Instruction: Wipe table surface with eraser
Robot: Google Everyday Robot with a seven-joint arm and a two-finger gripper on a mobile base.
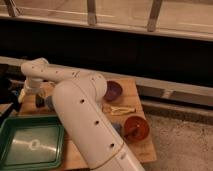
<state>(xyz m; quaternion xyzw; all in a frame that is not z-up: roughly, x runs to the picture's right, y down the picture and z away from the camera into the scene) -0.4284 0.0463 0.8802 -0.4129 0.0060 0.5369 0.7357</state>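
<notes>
The white arm [82, 117] rises from the bottom of the view, crosses the middle of the desk [131, 95], bends at an elbow above the far left corner and drops its wrist toward the left edge. The tool [23, 96] hangs there, low over the desk's far left corner. Its jaws are spread wide, and nothing can be seen held between them.

Just beside the tool, toward the desk's middle, a small dark block sits on the wood. This appears to be the eraser [39, 101], partly hidden by the arm above it. Whether the tool touches it cannot be told. A blue-grey item [49, 103] lies next to the eraser, at the arm's edge.

A green tray [9, 150] covers the near left corner. A purple bowl [113, 91] stands near the far edge, right of the arm. A pale yellow item [120, 109] lies between that bowl and a reddish-brown bowl [136, 128], which sits by the right edge toward the near corner. A small blue thing [117, 128] shows between the reddish-brown bowl and the arm.
</notes>
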